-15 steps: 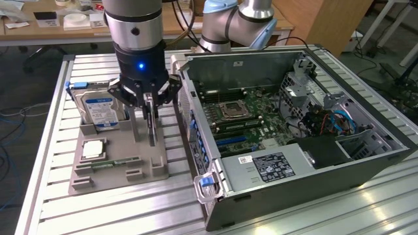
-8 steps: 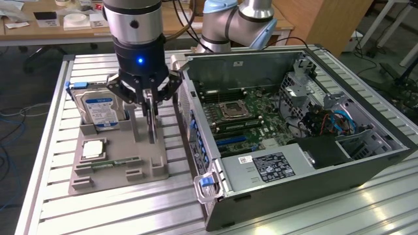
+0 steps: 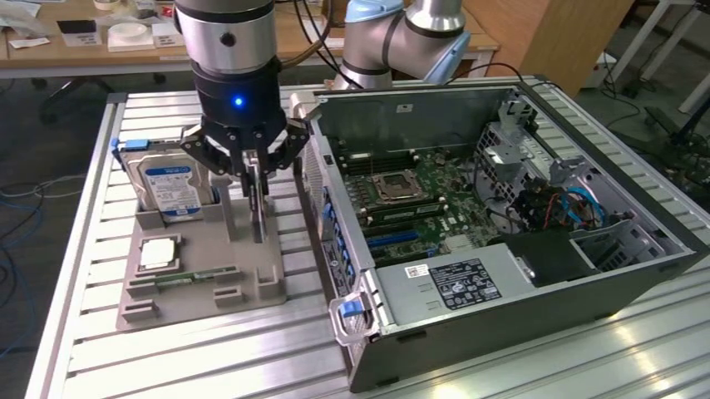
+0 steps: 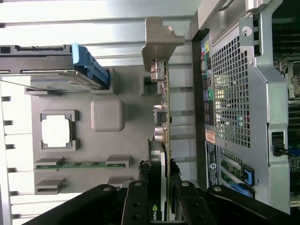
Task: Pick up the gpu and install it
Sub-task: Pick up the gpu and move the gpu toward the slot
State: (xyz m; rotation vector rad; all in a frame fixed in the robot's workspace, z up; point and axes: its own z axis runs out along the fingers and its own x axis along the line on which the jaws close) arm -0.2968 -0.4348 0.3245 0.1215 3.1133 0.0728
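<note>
The gpu is a thin dark card held upright above the grey parts holder, beside the open computer case. My gripper hangs straight above it, its two fingers pressed against the card's flat sides near the top edge. In the wrist view the gpu runs edge-on with its metal bracket at the far end, and my gripper is shut on it, black fingers tight on either side. The card's lower edge is clear of the holder.
The holder carries a silver hard drive with a blue-white label, a square chip and a green memory stick. The case lies open with its motherboard exposed. A second arm's base stands behind the case.
</note>
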